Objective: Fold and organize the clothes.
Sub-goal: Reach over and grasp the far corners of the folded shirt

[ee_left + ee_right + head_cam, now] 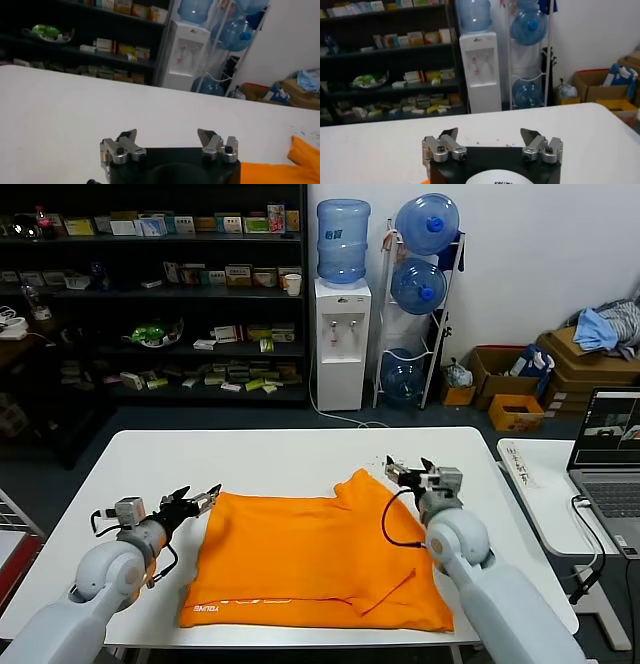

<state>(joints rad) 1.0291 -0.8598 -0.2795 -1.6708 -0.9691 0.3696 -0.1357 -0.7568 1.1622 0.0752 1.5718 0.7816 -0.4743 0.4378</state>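
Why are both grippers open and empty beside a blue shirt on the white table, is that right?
Not quite: the shirt is orange, as the head view shows. The rest holds: left gripper and right gripper are open and empty beside it on the white table.

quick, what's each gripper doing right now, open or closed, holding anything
Left gripper: open, holding nothing, at the left edge of the orange T-shirt.
Right gripper: open, holding nothing, by the shirt's far right corner.
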